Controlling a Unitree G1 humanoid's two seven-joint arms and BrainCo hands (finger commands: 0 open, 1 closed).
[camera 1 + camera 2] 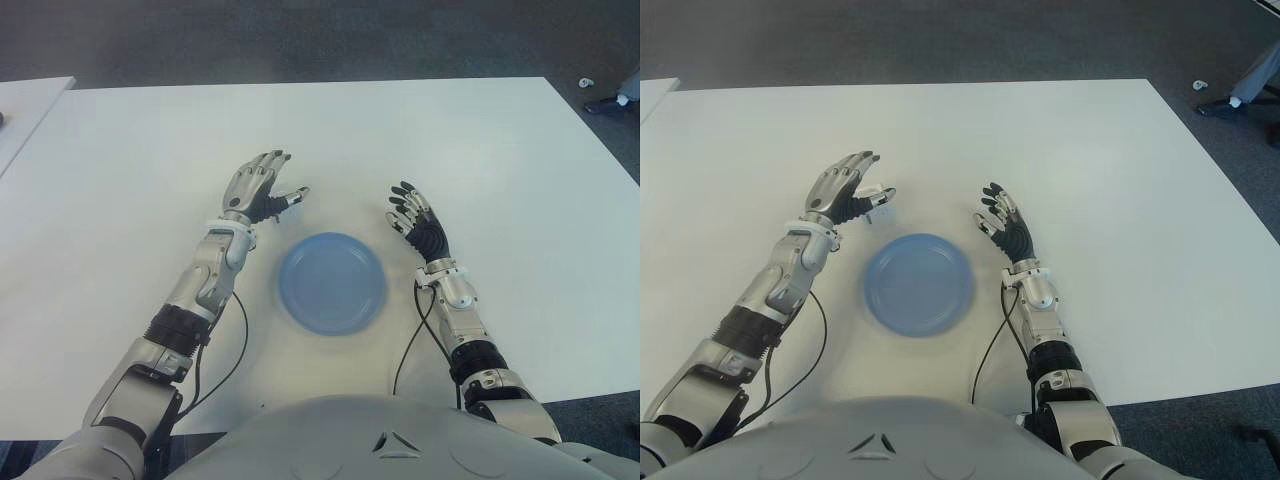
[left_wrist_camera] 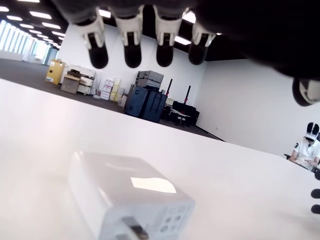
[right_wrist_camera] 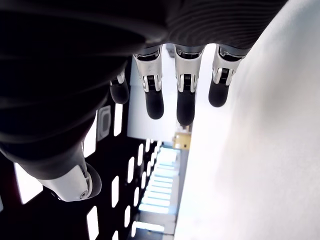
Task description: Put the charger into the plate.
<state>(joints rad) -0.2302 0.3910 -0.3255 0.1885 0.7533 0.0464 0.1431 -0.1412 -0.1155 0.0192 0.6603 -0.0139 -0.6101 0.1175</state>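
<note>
The white charger (image 2: 130, 200) lies on the table right under my left hand, and I see it in the left wrist view and partly in the right eye view. My left hand (image 1: 270, 190) hovers over it at the upper left of the blue plate (image 1: 331, 283), fingers (image 2: 132, 47) spread and off the charger. In the right eye view the hand hides part of the charger. Nothing lies in the plate, which sits at the table's middle front. To the plate's right, my right hand (image 1: 410, 212) holds nothing, its fingers (image 3: 185, 95) stretched out.
The white table (image 1: 480, 150) reaches far to the back and both sides. A second white table's corner (image 1: 25, 100) shows at far left. A person's shoes (image 1: 610, 100) are on the floor at the far right.
</note>
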